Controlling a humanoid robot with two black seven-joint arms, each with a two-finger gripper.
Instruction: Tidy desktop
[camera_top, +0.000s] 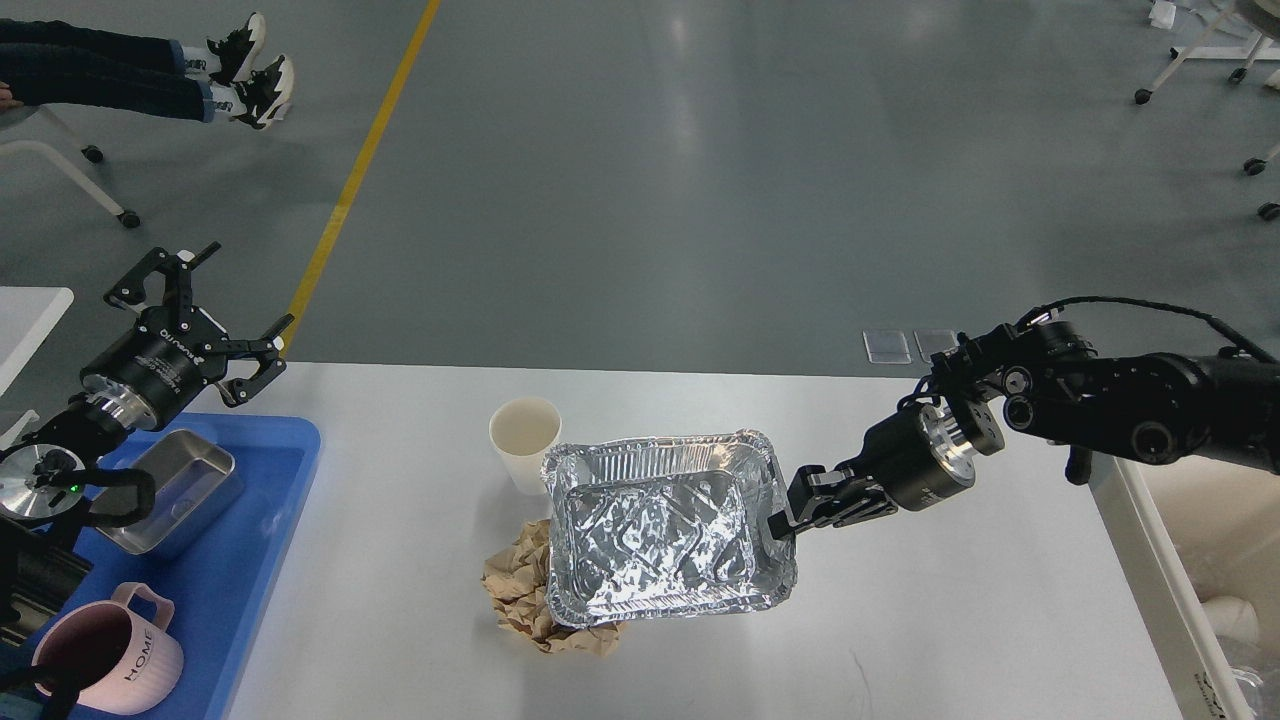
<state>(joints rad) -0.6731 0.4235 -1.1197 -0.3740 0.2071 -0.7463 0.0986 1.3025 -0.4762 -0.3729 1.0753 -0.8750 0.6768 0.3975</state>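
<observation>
The white surface (950, 620) runs wide across the lower half of the view, with grey floor beyond its far edge. Above its middle hangs a foil tray (665, 525), shiny and crinkled, with nothing in it. The right end effector (785, 520) reaches in from the right and has its fingers clamped on the tray's right rim; the tray looks slightly tilted, its near left corner overlapping a crumpled wad of brown paper (525, 590) that lies on the surface under and beside it. Just behind the tray's far left corner stands a white paper cup (524, 432), upright and open at the top.

The left end effector (215, 310) hangs in the air over the left end of the surface, fingers spread wide, grasping nothing. Below that arm a blue plastic tray (265, 500) lies at the left edge of the surface. In it rest a small steel pan (175, 490) and, nearer to the robot, a pink mug (110, 655) with the word HOME on its side, handle upward.

Off to the far left someone's legs and black-and-white trainers (250, 70) stretch out beside a yellow floor line (350, 180)
</observation>
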